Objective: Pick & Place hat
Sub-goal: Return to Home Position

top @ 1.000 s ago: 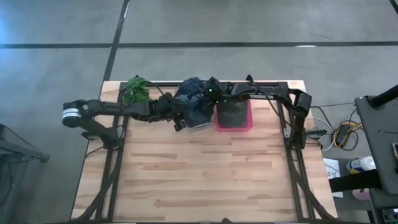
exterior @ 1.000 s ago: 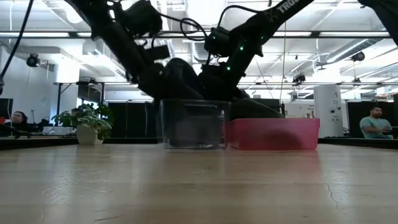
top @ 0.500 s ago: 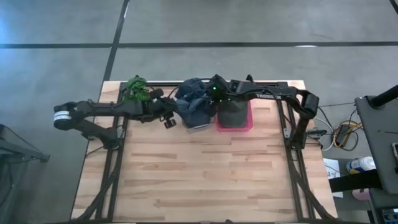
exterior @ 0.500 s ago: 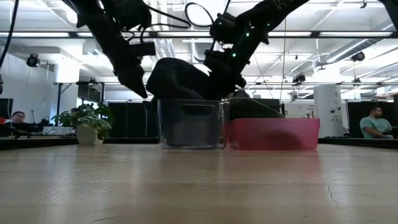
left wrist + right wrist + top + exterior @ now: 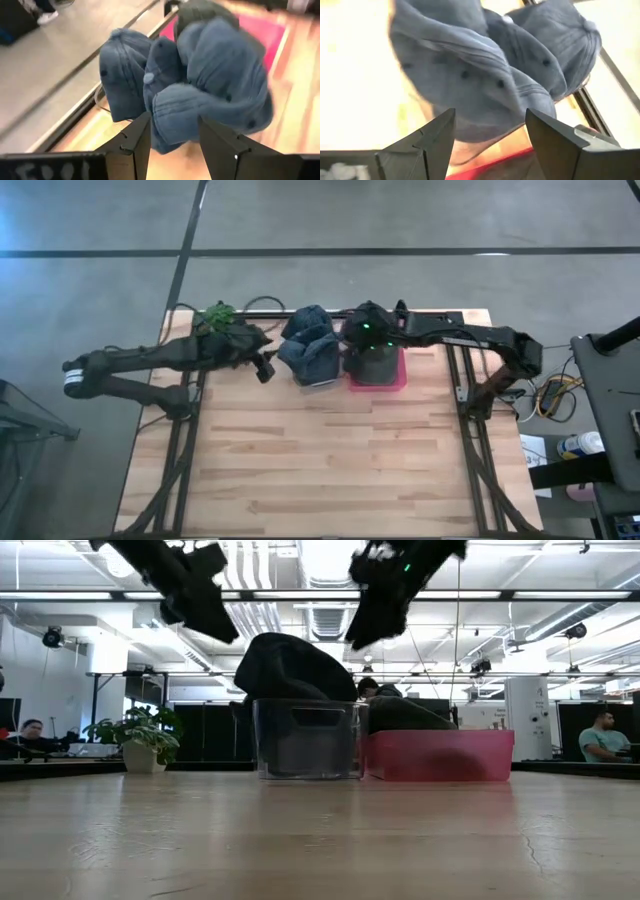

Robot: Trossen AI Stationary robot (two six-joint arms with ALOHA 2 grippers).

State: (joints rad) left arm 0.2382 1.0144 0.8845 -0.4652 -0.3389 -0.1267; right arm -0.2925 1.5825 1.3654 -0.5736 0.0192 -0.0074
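The wooden table (image 5: pixel 320 840) fills the lower half of the low view, bare in front, and in the high view its planks (image 5: pixel 330 450) take up the middle and lower part of the frame. At the table's far edge, in the upper centre of the high view, stands the transparent bin (image 5: pixel 318 380), heaped above its rim with blue caps (image 5: pixel 310 345). In the low view the bin (image 5: pixel 307 750) sits at the centre of the frame and the caps (image 5: pixel 290 670) bulge out of it as a dark mound. Just beside it, to the right in both pictures, is the pink bin (image 5: pixel 440 755), holding a dark cap (image 5: pixel 372 362). The left gripper (image 5: pixel 265 367) hangs just left of the transparent bin, apart from it, and shows raised in the upper left of the low view (image 5: pixel 222 628). Its wrist view looks onto the caps (image 5: pixel 210 80) with the two fingers partly open (image 5: pixel 175 145), clamped on nothing. The right gripper (image 5: pixel 355 340) hovers over the pink bin (image 5: pixel 378 383), just right of the caps and high in the upper centre of the low view (image 5: pixel 362 635). Its fingers likewise stand about half open, with the caps (image 5: pixel 480 75) beyond them. A potted plant (image 5: pixel 218 315) stands at the table's far left corner. Beyond the table, a person (image 5: pixel 603 735) shows at the right edge of the low view and another person (image 5: pixel 25 732) at the left edge.
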